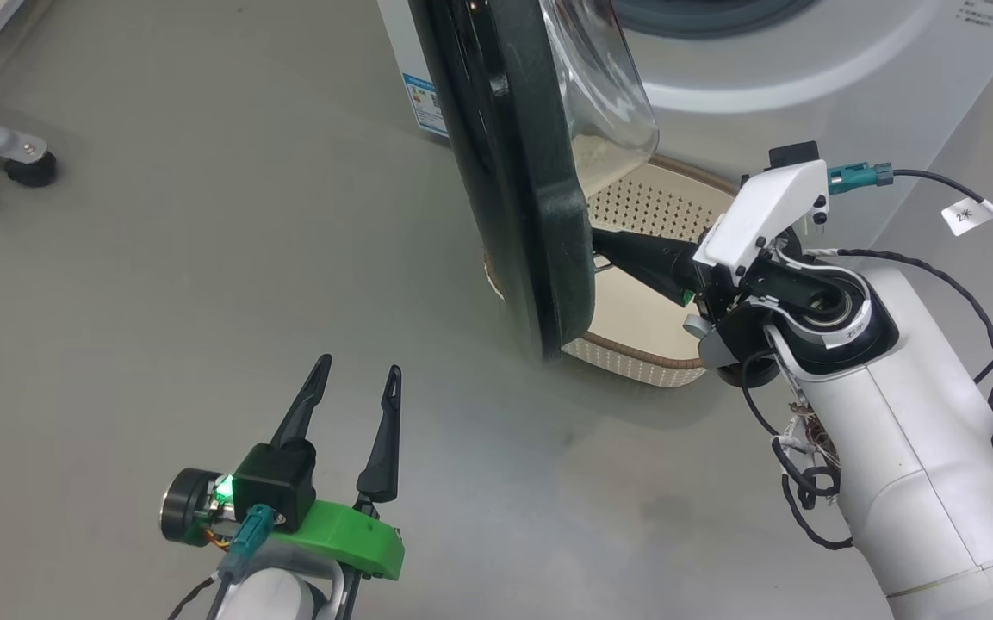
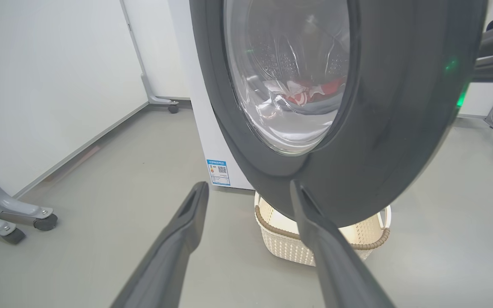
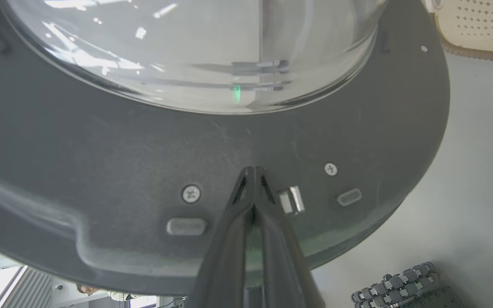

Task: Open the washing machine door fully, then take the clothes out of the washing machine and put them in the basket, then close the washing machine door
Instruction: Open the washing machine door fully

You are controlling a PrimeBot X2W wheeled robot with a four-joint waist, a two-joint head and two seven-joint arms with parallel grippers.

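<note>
While the washing machine door (image 1: 505, 172) stands only part open, edge-on in the head view, the opening step is judged unfinished. At left, the left hand (image 1: 359, 363) hovers over the floor (image 1: 160, 301), fingers spread wide and holding nothing, apparently placed clear of the door's swing. At centre, the door hangs over the basket (image 1: 642, 207), which sits on the floor before the washing machine (image 1: 806, 103). Through the glass (image 1: 608, 86), the clothes (image 2: 310, 92) lie inside the drum (image 2: 280, 60). At right, the right hand (image 3: 252, 169) is closed tight on nothing, its joined tips pressed against the door's inner face, probably to push it wider.
</note>
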